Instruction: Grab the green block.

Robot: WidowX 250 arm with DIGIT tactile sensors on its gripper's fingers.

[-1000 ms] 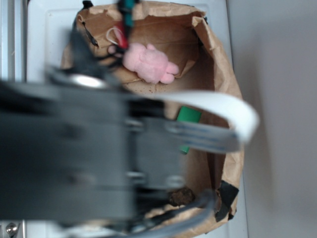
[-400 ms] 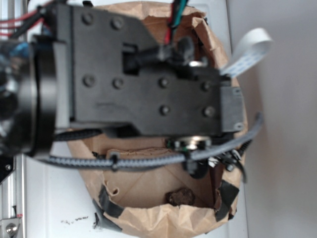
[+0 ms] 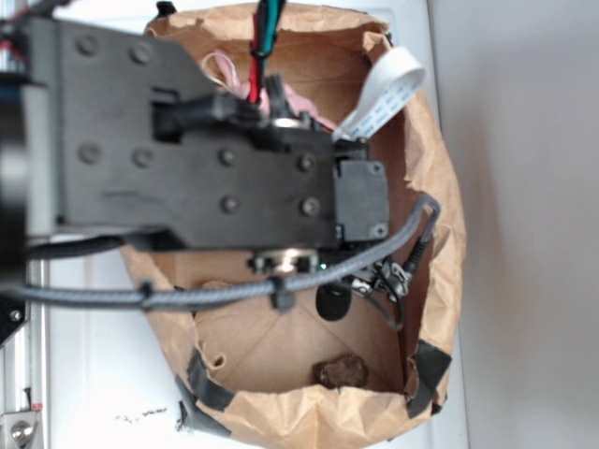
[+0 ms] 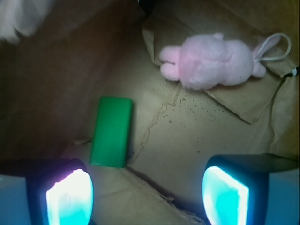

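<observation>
We see the green block (image 4: 111,131) lying flat on the paper bag (image 4: 197,136) floor, just above the left finger. Our gripper (image 4: 147,194) hangs with jaws wide apart, empty. The pink plush bunny (image 4: 213,61) lies upper right.

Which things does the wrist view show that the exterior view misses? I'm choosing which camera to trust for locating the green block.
Only the wrist view shows the green block, lying flat on the bag floor, and the gripper, open with nothing between its fingers. Only the exterior view shows the bag's taped rim, a dark brown lump on the floor, and the white ribbon cable; the arm hides the block there. Both show the brown paper bag and the pink plush bunny, though the exterior catches only a sliver of pink.
</observation>
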